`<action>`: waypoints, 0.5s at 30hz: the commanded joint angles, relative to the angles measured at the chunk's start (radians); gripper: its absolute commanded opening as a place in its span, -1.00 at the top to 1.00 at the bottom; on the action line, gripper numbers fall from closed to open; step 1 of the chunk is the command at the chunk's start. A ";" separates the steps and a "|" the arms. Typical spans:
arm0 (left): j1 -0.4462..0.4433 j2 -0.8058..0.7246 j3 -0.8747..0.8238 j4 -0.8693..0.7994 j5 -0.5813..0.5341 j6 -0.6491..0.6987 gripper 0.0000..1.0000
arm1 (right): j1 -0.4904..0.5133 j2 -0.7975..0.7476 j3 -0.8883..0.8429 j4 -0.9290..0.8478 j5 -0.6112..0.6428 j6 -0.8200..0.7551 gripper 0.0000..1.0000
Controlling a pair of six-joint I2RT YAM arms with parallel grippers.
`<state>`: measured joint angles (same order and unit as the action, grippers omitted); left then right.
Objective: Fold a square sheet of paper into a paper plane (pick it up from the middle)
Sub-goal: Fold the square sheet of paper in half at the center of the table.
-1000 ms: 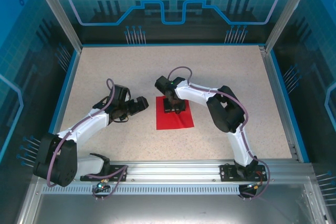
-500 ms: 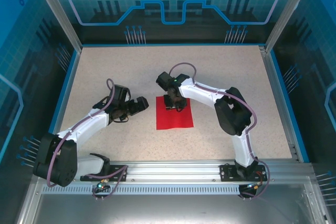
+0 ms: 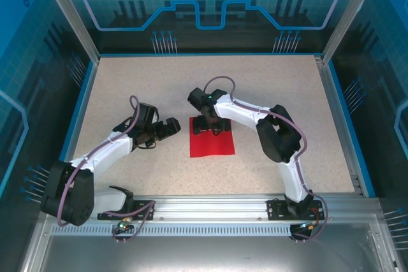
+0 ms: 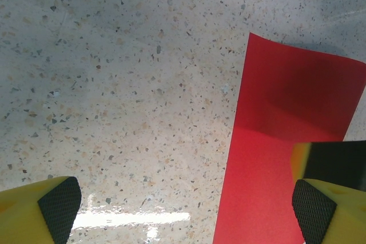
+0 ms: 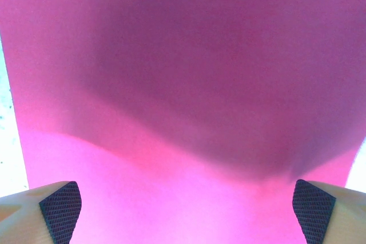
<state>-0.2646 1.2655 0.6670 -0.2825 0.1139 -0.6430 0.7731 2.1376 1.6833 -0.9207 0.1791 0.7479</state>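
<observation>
Speckled table (image 3: 140,81) bears the square sheet of paper (image 3: 212,144) beneath right hand (image 3: 211,128).

Surface (image 3: 140,81): pale speckled stone pattern, rectangular. Blue rim (image 3: 81,113) along left, far and right edges; metal rail (image 3: 210,207) along near edge. On surface: one square sheet of paper (image 3: 212,146), bright red, lying flat. Sheet about midway between left and right edges, somewhat nearer near edge than far edge, well apart from all corners. Sheet sides roughly parallel to surface edges. Shadow across far part of sheet. Left wrist view: bright glare patch (image 4: 131,218) on surface near sheet's edge.
</observation>
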 commanded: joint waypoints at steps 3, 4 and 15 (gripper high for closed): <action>0.009 0.012 0.037 -0.019 0.024 0.035 -0.97 | 0.020 0.085 0.046 -0.062 0.027 -0.005 -0.99; 0.010 0.012 0.035 -0.021 0.023 0.036 -0.97 | 0.020 0.094 0.046 -0.063 0.028 -0.005 -0.99; 0.010 0.019 0.034 -0.022 0.023 0.039 -0.97 | 0.038 0.106 0.044 -0.057 0.024 -0.016 -0.48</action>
<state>-0.2646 1.2785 0.6670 -0.2832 0.1139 -0.6254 0.7998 2.2147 1.7168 -0.9257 0.1841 0.7341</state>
